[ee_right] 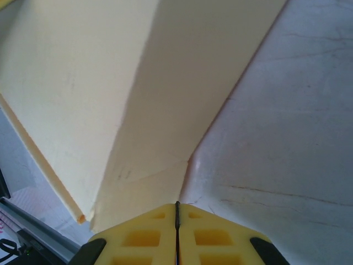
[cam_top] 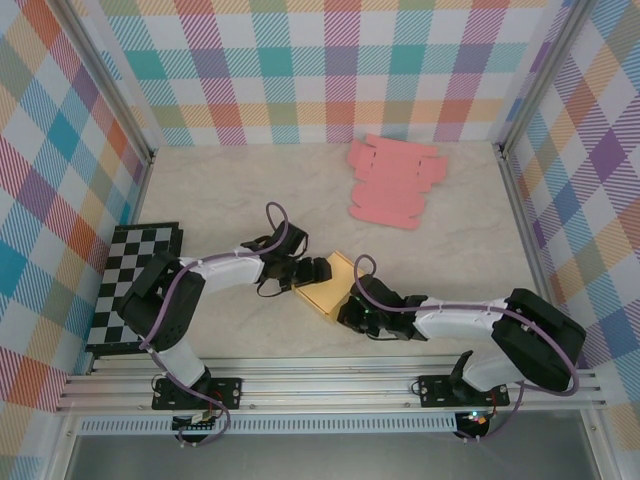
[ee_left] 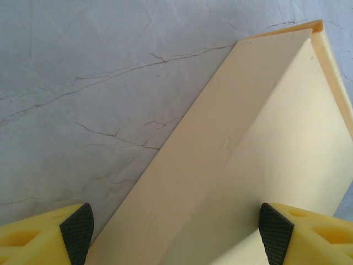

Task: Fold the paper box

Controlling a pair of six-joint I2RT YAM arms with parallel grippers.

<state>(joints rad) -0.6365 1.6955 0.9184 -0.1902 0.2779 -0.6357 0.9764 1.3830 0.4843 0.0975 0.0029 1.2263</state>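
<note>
From above, the yellow box [cam_top: 328,285] sits on the marbled table [cam_top: 220,190] between the two arms, with pink sheets [cam_top: 393,180] farther back and a checkerboard [cam_top: 135,285] at left. The wrist cameras add the detail: the left gripper [ee_left: 176,234] is spread wide over a box panel, gripping nothing. The right gripper [ee_right: 177,212] is closed tight, fingertips meeting at the box's corner. Plaid walls [cam_top: 300,70] surround the scene.
</note>
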